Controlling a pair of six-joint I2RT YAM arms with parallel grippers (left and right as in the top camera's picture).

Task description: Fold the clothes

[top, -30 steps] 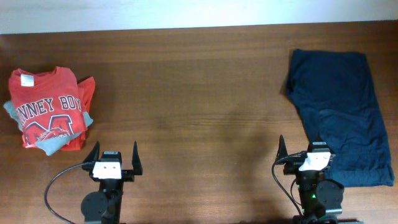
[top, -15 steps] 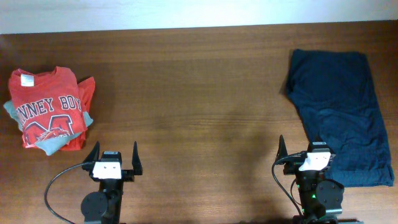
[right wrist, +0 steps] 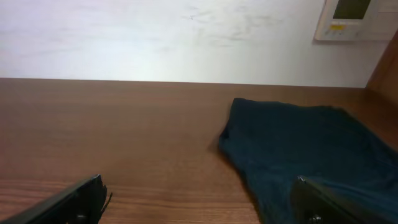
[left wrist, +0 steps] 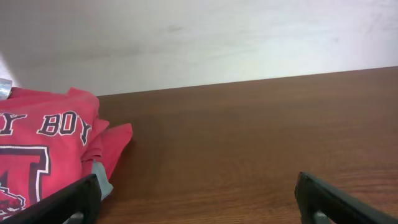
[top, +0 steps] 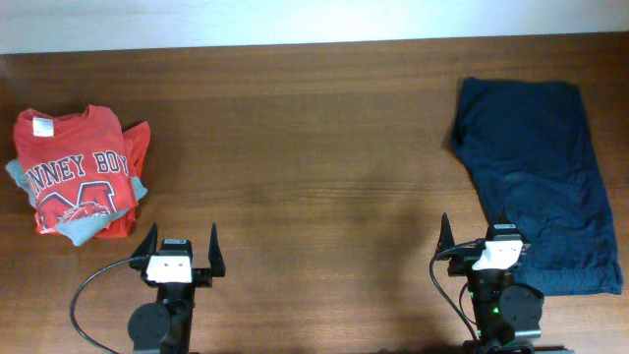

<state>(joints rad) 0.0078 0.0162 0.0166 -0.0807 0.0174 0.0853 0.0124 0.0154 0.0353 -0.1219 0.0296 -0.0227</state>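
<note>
Presumably limp, light cotton, the navy garment (top: 531, 167) wants pinching at a hem corner, while the left gripper (top: 183, 236) and right gripper (top: 476, 228) hold their jaws wide and empty.

overhead looks straight down; both wrist views (low) face the wall (left wrist: 199, 37).

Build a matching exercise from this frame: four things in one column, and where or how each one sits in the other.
Things
1. red-orange lettered T-shirt
2. navy garment
3. grey shirt
4. left gripper

Places or states
A. open, holding nothing
B. spread out alone on the right side
C. topmost on the left, logo facing up
D. only its edges peeking out from underneath

Pairs: 1-C, 2-B, 3-D, 4-A
</note>
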